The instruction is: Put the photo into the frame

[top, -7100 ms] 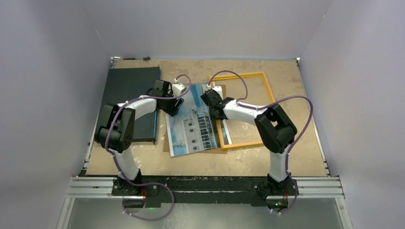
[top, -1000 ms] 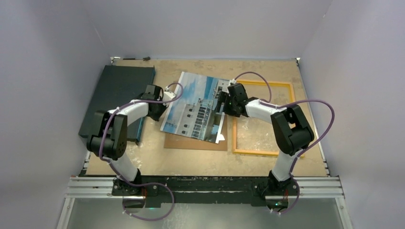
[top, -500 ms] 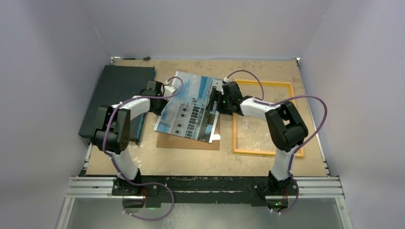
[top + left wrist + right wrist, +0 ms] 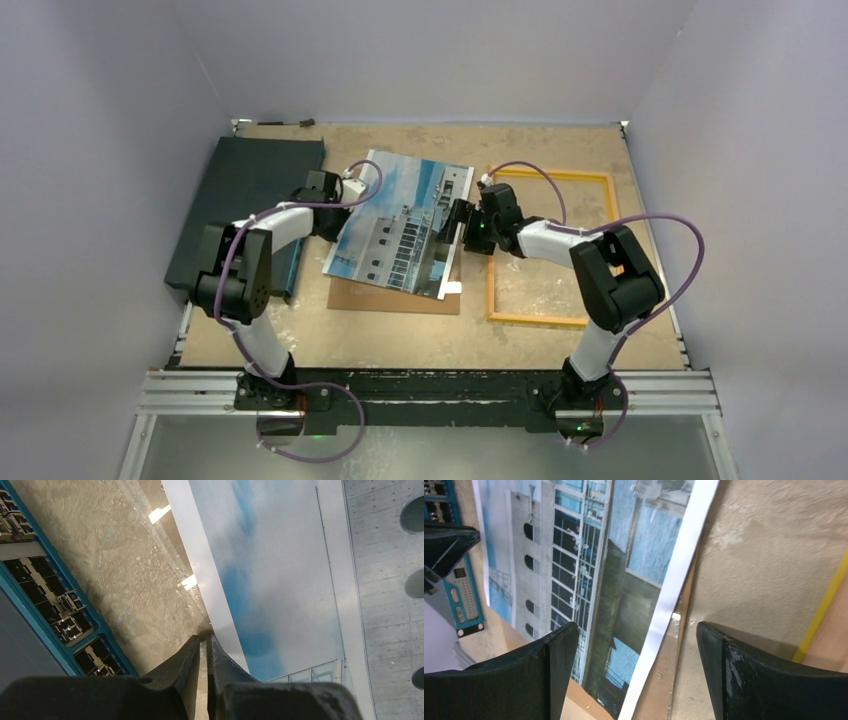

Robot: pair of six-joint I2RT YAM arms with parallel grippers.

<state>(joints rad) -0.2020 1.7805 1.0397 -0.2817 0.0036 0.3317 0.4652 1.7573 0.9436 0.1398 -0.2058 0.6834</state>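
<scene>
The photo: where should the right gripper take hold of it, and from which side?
Take the white border on the photo's right long edge, approaching from the frame side. That edge lies between the right gripper's open fingers, and the left gripper is shut beside the opposite edge.

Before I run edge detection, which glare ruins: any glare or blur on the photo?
Left wrist: two bright glints just beside the photo's white border, none on the print. Right wrist: print sharp, one small glint by its border. Top external: evenly lit, no blown-out patch on it.
</scene>
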